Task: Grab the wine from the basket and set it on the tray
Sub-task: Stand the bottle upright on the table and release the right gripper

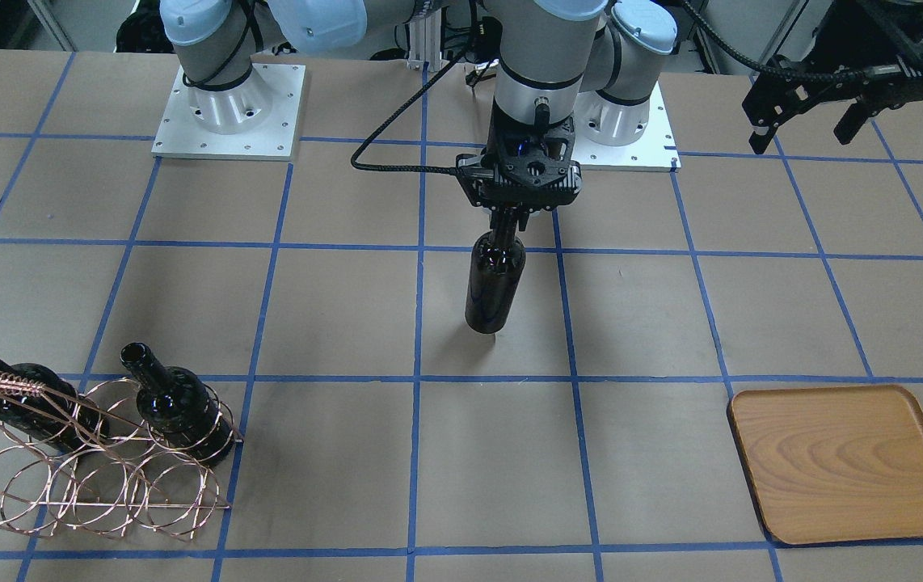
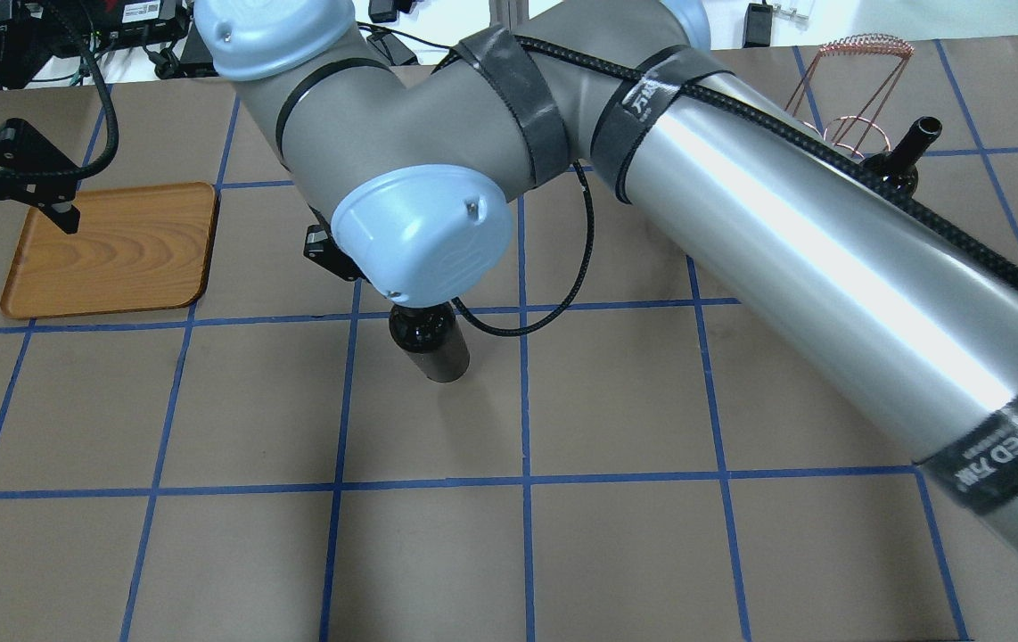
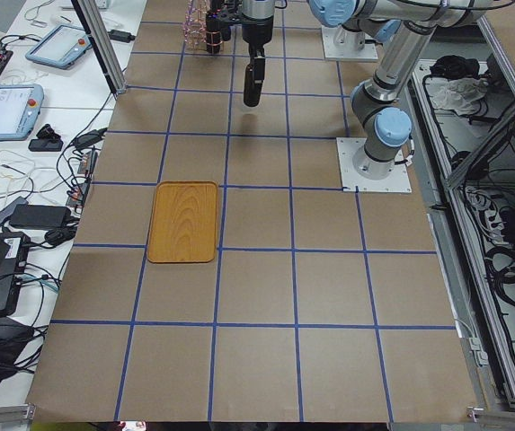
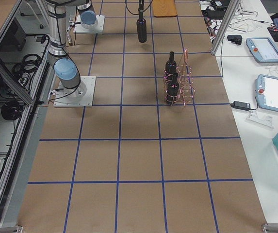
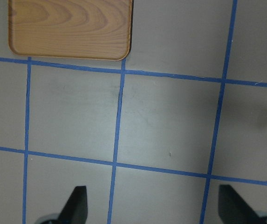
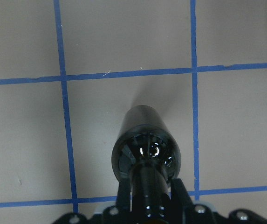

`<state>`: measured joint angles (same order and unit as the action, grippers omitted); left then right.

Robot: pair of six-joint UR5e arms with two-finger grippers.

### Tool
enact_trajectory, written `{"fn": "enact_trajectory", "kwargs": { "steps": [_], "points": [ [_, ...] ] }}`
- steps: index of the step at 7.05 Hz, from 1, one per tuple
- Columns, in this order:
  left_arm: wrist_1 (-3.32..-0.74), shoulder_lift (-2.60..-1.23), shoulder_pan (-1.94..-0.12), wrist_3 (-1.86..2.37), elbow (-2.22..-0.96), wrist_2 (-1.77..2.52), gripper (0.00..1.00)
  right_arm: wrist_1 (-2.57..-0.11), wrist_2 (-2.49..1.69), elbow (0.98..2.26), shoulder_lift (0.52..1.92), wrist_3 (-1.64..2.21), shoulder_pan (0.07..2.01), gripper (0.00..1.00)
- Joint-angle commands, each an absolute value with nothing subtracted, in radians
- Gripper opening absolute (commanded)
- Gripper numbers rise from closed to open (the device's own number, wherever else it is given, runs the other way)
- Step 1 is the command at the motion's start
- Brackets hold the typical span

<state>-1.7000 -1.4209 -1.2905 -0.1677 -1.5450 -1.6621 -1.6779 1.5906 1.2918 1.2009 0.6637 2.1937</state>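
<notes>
My right gripper (image 1: 510,225) is shut on the neck of a black wine bottle (image 1: 496,283) and holds it upright at the table's middle. I cannot tell whether its base touches the table. The right wrist view shows the fingers (image 6: 124,198) clamped around the neck above the bottle's shoulder (image 6: 145,149). The copper wire basket (image 1: 98,485) stands far off with two more bottles (image 1: 179,408) in it. The wooden tray (image 1: 845,461) lies empty at the other end. My left gripper (image 1: 805,125) is open and empty, raised near the tray (image 5: 70,28).
Blue tape lines grid the brown table. The two arm base plates (image 1: 227,113) sit at the robot's edge. A black cable (image 1: 397,153) loops from the right wrist. Bare table lies between the held bottle and the tray.
</notes>
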Motion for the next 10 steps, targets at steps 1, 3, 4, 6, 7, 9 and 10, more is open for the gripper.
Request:
{"fn": "enact_trajectory", "kwargs": {
  "steps": [1, 3, 4, 6, 7, 9, 10],
  "points": [
    [-1.703, -1.413, -1.29, -0.166, -1.551, -1.663, 1.0, -1.69, 1.591, 1.295, 1.163, 0.661, 2.22, 0.09],
    [-1.716, -1.413, -1.289, -0.178, -1.54, -1.661, 1.0, -1.69, 1.608, 1.292, 1.179, 0.647, 2.218, 0.99],
    [-1.717, -1.41, -1.289, -0.176, -1.539, -1.655, 1.0, -1.678, 1.614, 1.293, 1.224, 0.565, 2.188, 1.0],
    [-1.727, -1.402, -1.293, -0.163, -1.546, -1.607, 1.0, -1.584, 1.617, 1.301, 1.331, 0.421, 2.011, 1.0],
    [-1.729, -1.407, -1.298, -0.116, -1.551, -1.589, 1.0, -1.533, 1.612, 1.302, 1.363, 0.317, 1.899, 1.0],
    [-1.73, -1.42, -1.391, 0.101, -1.555, -1.437, 1.0, -1.488, 1.609, 1.307, 1.411, 0.182, 1.705, 1.0],
    [-1.726, -1.44, -1.516, 0.195, -1.562, -1.443, 1.0, -1.479, 1.618, 1.312, 1.429, 0.155, 1.663, 1.0]
  ]
}}
